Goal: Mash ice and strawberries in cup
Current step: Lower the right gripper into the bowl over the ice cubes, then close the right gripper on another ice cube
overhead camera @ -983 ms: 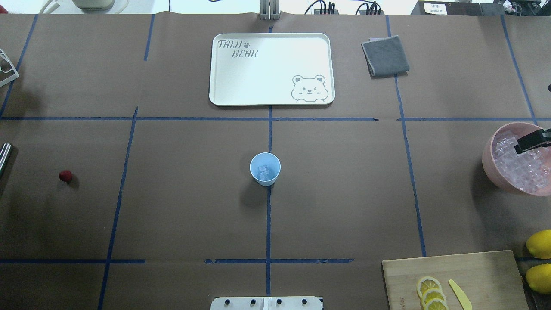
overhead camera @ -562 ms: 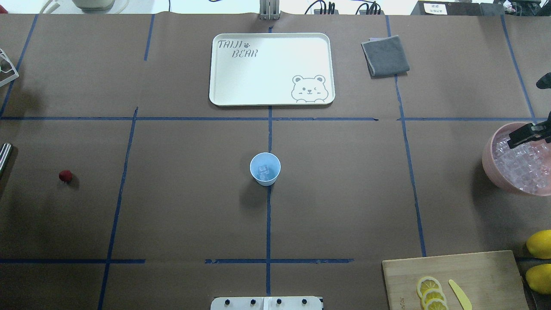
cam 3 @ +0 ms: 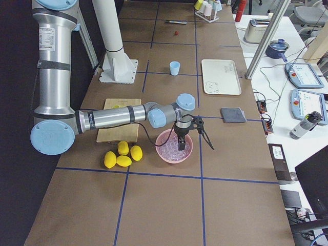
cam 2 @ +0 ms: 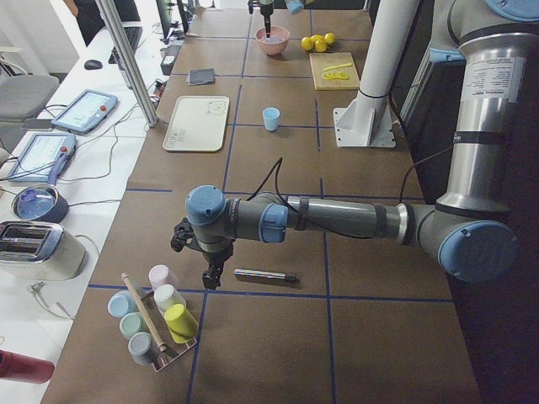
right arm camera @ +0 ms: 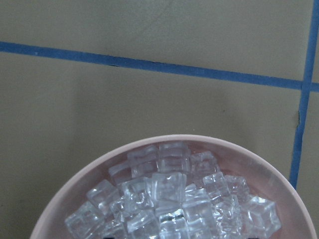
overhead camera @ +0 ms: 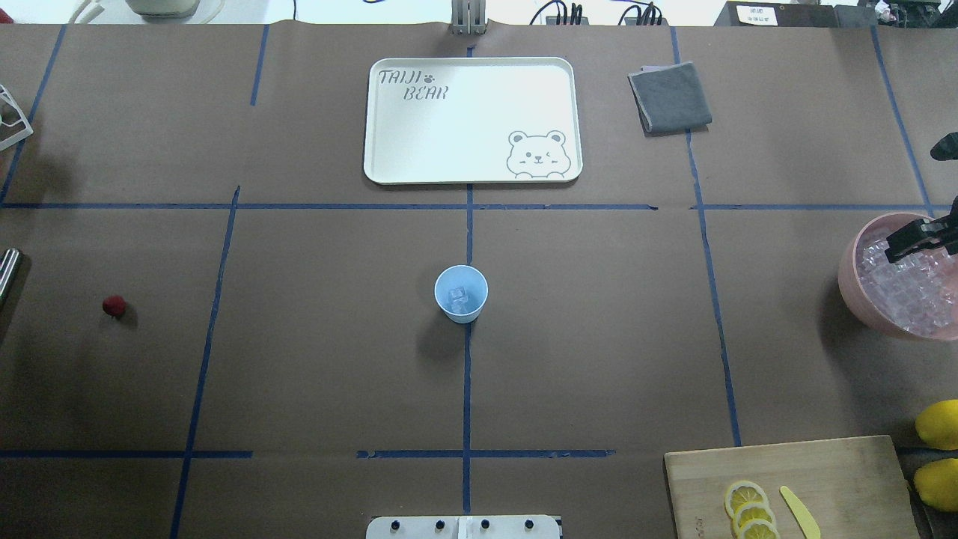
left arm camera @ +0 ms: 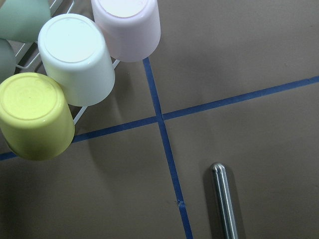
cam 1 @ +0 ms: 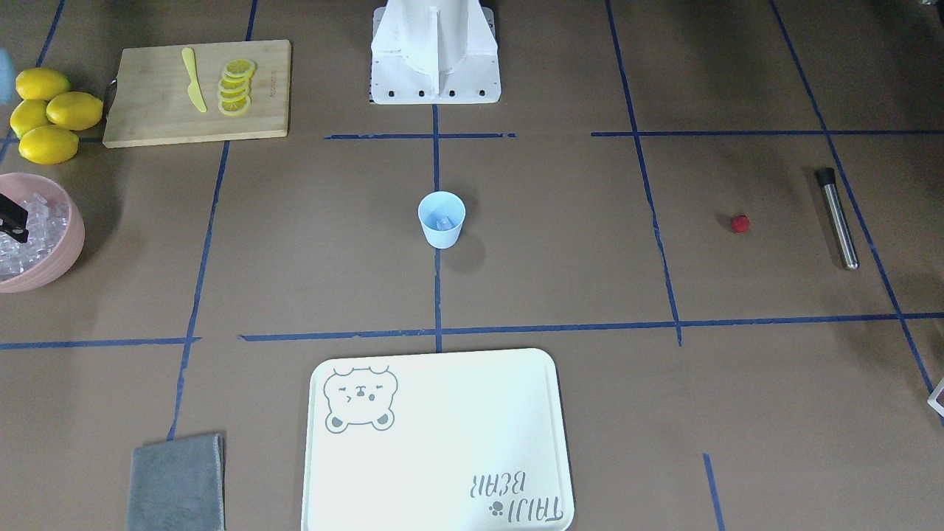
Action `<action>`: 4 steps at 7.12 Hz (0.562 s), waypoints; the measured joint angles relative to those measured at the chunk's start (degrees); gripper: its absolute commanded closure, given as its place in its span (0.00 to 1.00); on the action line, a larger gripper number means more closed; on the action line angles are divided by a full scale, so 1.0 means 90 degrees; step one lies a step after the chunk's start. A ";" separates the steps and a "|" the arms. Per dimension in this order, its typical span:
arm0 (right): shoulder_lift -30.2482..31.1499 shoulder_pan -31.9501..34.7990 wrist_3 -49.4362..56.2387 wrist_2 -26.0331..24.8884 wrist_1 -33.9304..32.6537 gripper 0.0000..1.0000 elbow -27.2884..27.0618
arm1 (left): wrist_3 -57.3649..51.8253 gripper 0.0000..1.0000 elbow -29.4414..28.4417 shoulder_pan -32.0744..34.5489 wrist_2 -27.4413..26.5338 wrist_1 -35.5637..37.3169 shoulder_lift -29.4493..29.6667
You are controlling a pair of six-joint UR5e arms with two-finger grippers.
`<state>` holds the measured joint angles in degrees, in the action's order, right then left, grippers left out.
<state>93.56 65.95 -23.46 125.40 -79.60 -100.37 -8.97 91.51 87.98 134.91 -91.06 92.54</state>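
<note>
The pale blue cup stands upright at the table's centre with a clear ice cube or two in it. More ice is piled in the pink bowl at the right edge. My right gripper hangs open over that bowl, one finger above the ice and the other past the far rim; nothing shows between them. The strawberry lies alone on the paper far left. My left gripper shows only in the exterior left view, low beside a steel rod; it is open.
A white bear tray and a grey cloth lie at the far side. A wooden board holds lemon slices and a yellow knife, with whole lemons beside it. A rack of upturned cups stands near the left gripper.
The right gripper has shifted a little leftward over the pink bowl, bringing its second finger into view. Cup and strawberry have not moved.
</note>
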 measured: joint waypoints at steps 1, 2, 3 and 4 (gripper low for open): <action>-0.0006 -0.0008 0.0029 -0.0007 0.0004 0.23 0.0058 | -0.0002 0.00 -0.0007 0.0000 0.0000 0.0000 0.0004; -0.0018 -0.0014 0.0049 -0.0015 0.0006 0.32 0.0091 | -0.0006 0.00 -0.0027 0.0000 0.0000 0.0000 0.0018; -0.0068 -0.0019 0.0055 -0.0014 0.0005 0.34 0.0115 | -0.0009 0.00 -0.0049 0.0000 0.0000 0.0000 0.0038; -0.0144 -0.0025 0.0061 -0.0002 0.0001 0.40 0.0149 | -0.0009 0.00 -0.0062 0.0000 0.0000 0.0000 0.0051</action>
<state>92.27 65.73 -22.90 125.38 -79.60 -99.04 -9.05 90.95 87.98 134.91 -91.05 93.00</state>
